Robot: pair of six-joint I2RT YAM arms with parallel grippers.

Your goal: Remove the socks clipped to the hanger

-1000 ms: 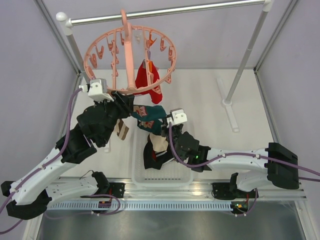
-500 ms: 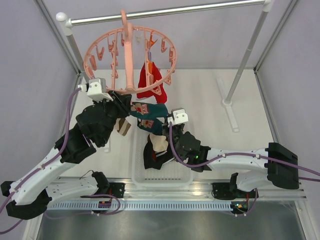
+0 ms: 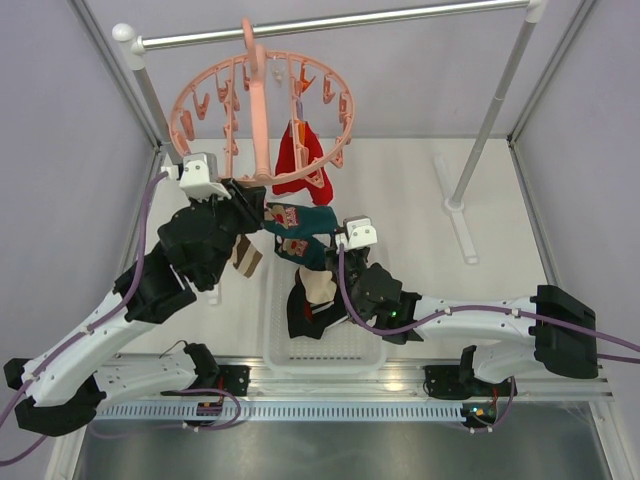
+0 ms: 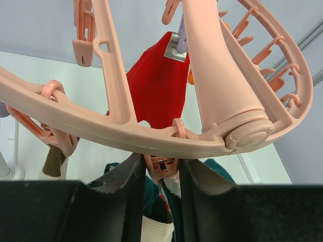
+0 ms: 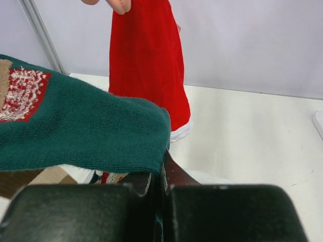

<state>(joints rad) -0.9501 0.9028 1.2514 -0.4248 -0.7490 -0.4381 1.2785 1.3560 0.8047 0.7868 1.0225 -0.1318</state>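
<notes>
The salmon-pink hanger (image 3: 258, 105) hangs from the rail by its hook. A red sock (image 3: 297, 160) is clipped on its right side and also shows in the left wrist view (image 4: 159, 85). My left gripper (image 3: 262, 212) is under the ring, its fingers (image 4: 128, 186) pinching a pink clip (image 4: 162, 166) that holds a dark teal sock (image 3: 300, 225). My right gripper (image 3: 336, 243) is shut on that sock's other end (image 5: 75, 126), and the sock is stretched between the two grippers. A beige-brown sock (image 3: 243, 258) hangs from a clip at the left.
A white basket (image 3: 370, 352) sits between the arms with a black sock (image 3: 300, 315) and a beige sock (image 3: 320, 288) in it. The metal rail (image 3: 330, 22) stands on two uprights, the right one (image 3: 490, 120) with a foot on the table. Grey walls on both sides.
The left gripper has closed further at the clip. The teal sock is still stretched between the grippers. The right arm has barely moved.
</notes>
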